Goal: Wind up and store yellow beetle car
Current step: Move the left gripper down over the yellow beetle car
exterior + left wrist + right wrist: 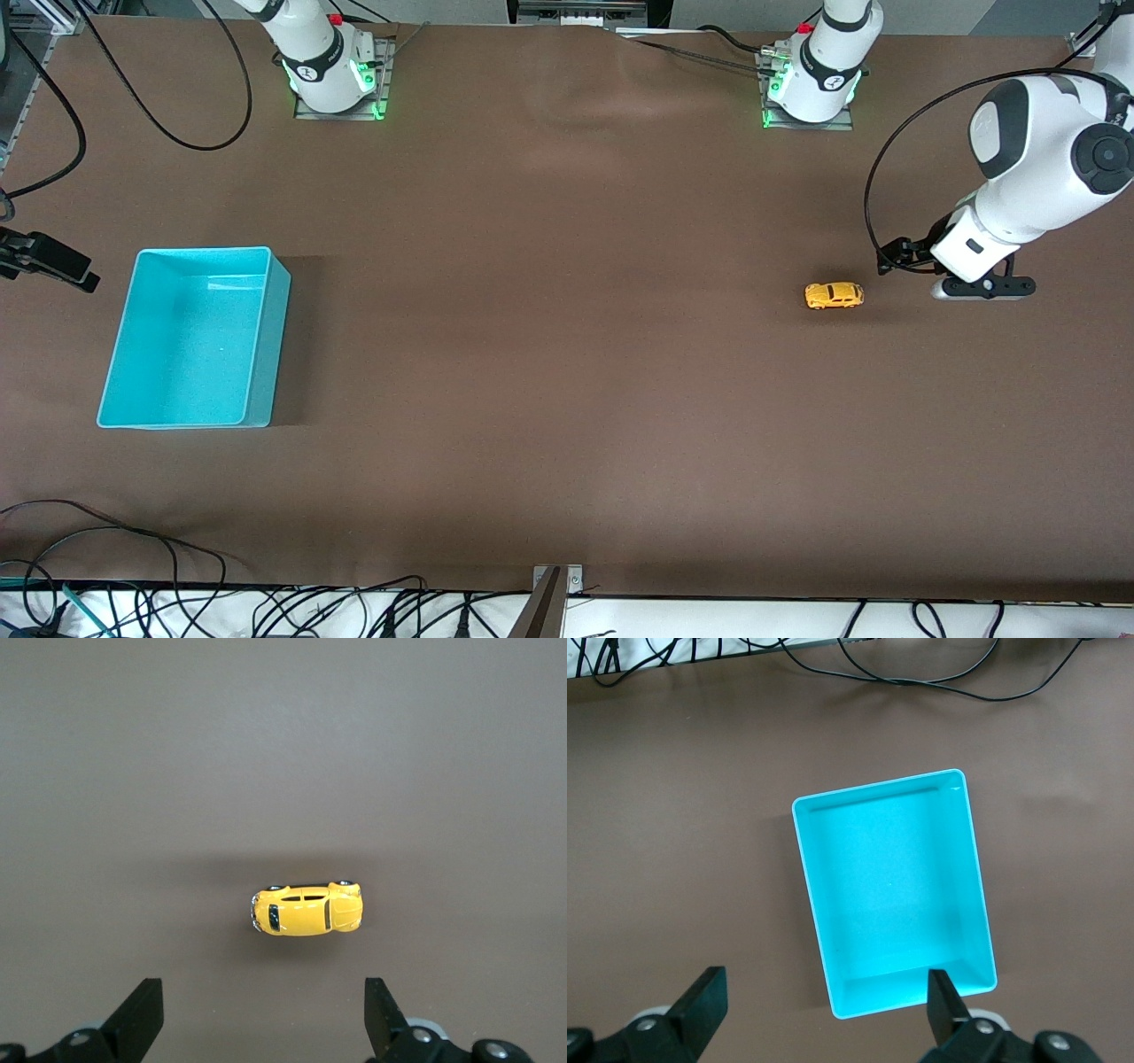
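The yellow beetle car (834,295) stands on the brown table near the left arm's end. It also shows in the left wrist view (306,909), just ahead of the fingertips and not between them. My left gripper (985,288) hangs well above the table beside the car, on the side toward the table's end, open and empty (263,1019). The turquoise bin (266,341) stands empty toward the right arm's end. My right gripper (53,261) is up beside the bin, open and empty (824,1010); one bin corner (850,1005) shows between its fingers.
Loose cables (266,611) lie along the table edge nearest the front camera, and they show past the bin in the right wrist view (921,673). A black cable (159,124) loops on the table near the right arm's base (332,75).
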Tool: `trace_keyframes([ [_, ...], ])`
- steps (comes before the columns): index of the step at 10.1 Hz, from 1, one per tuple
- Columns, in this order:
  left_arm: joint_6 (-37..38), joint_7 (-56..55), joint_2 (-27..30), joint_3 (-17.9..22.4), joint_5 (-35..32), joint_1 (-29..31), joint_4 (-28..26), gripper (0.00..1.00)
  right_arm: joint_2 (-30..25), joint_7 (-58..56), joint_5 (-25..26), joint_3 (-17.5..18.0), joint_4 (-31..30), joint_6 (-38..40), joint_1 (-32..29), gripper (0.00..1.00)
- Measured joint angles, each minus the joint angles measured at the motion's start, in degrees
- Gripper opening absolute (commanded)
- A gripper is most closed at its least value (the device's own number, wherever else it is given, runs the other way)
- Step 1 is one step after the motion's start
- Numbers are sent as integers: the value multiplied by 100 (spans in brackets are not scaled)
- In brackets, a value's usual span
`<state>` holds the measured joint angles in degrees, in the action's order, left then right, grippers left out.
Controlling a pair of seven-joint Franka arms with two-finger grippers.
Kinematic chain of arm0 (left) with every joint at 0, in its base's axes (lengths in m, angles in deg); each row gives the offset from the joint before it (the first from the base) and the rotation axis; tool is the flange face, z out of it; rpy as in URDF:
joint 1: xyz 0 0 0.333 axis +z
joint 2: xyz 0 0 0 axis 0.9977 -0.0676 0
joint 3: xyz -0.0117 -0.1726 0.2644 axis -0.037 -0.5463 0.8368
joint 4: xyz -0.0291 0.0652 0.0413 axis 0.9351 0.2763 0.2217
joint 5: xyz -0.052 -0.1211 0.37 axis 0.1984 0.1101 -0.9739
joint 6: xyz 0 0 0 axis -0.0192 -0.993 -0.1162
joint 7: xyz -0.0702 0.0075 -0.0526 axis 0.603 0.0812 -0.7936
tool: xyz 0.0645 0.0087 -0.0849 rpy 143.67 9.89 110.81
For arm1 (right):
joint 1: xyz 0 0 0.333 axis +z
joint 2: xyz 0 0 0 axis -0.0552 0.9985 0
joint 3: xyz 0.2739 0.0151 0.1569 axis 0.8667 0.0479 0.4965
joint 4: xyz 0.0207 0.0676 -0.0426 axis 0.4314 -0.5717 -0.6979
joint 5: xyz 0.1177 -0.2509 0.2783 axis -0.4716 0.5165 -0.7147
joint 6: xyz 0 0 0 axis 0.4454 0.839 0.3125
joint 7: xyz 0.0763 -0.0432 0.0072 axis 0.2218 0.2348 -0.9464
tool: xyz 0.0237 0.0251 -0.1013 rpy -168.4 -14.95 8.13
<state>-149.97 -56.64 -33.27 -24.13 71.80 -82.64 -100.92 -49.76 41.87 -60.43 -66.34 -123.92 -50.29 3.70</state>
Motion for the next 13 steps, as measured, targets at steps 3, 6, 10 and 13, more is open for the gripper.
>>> trace_keyframes([
  [3,-424,1861,-198,-1,0,0,-241,100,-1,0,0,0,0,0,0,100],
  [6,-515,3816,-468,-1,0,1,-319,100,0,3,0,0,1,-13,0,100],
  [10,-1096,5665,-905,-44,-1,-5,-380,100,2,5,-1,1,1,-65,1,100],
  [13,-1743,6719,-1235,-67,-1,-86,-532,100,0,8,-2,1,1,-90,1,100],
])
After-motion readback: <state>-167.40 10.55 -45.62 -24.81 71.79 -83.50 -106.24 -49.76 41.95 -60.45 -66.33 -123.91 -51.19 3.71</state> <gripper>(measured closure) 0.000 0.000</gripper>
